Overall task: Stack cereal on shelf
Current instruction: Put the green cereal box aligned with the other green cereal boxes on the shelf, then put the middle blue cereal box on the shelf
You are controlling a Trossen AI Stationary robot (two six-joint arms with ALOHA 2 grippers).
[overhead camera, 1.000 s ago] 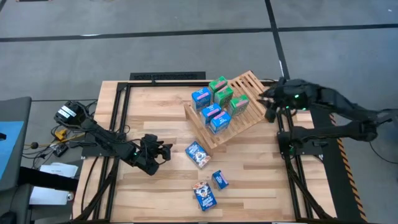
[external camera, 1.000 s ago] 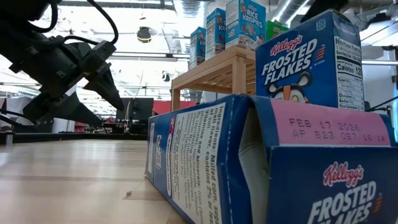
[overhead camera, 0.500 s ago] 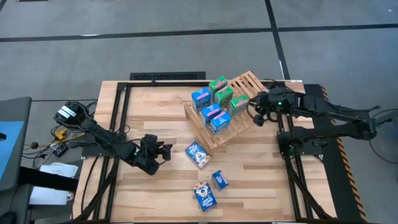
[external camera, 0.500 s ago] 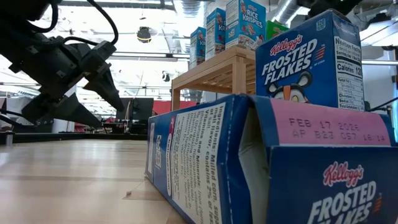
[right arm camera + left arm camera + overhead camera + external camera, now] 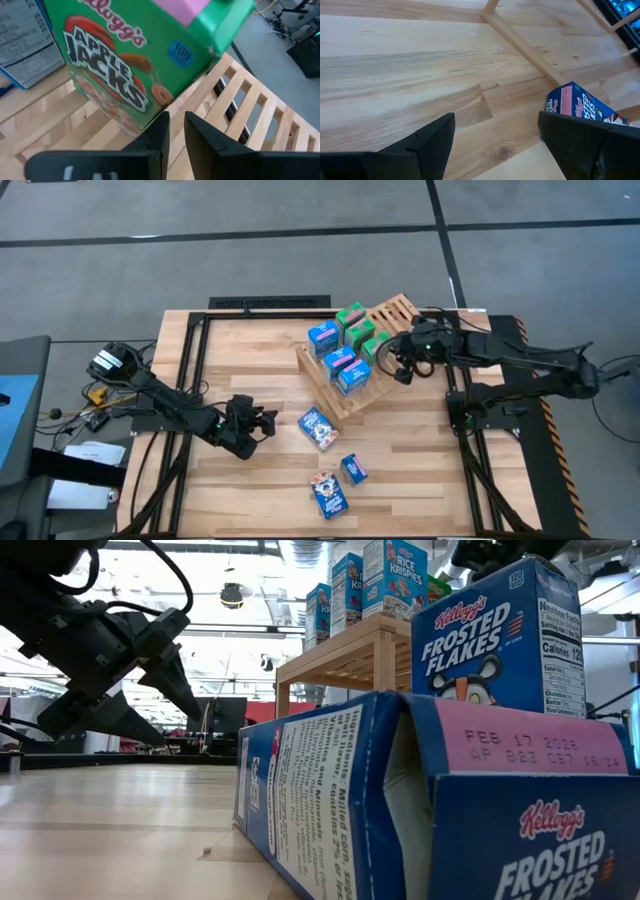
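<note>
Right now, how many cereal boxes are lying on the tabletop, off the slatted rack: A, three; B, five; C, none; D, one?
A: the high view shows three boxes lying on the tabletop in front of the rack.

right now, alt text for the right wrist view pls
A green Apple Jacks cereal box stands on the light-wood slatted shelf, just past the right tool, whose dark fingers are nearly shut on nothing.
</note>
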